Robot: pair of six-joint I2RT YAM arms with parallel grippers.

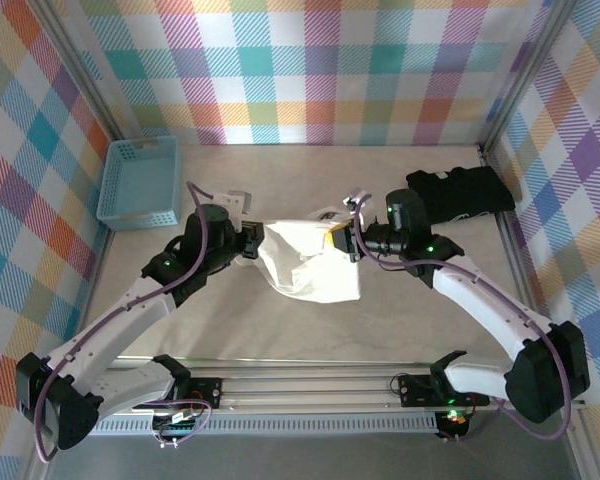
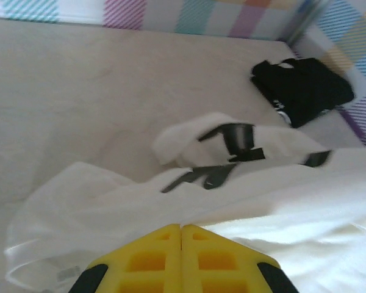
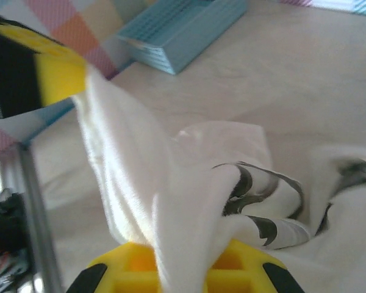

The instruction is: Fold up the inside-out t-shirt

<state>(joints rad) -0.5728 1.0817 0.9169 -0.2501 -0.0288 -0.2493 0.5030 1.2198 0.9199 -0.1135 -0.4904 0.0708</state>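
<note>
Step in hand: pick-up and spread, no fold made yet. The left pincer (image 1: 256, 240) is clenched on the left edge of the inside-out t-shirt (image 1: 310, 272). The right pincer (image 1: 342, 241) is clenched on its right side, cloth running between the yellow fingers. The shirt hangs bunched between the two at mid worktop (image 1: 280, 180), its lower part draping toward the near side.

Blue basket (image 1: 138, 180) far left, black garment (image 1: 460, 195) far right, both well apart from the shirt.

Next move, my call: open the left pincer, then the right, to regrasp the cloth, then lay it flat before any fold. Grip points look close together, so a regrasp is likely.

Writing:
- black print (image 2: 226, 152) on the shirt: crumpled, unreadable.
- small grey label (image 2: 67, 274) near the hem: too blurred to read.
</note>
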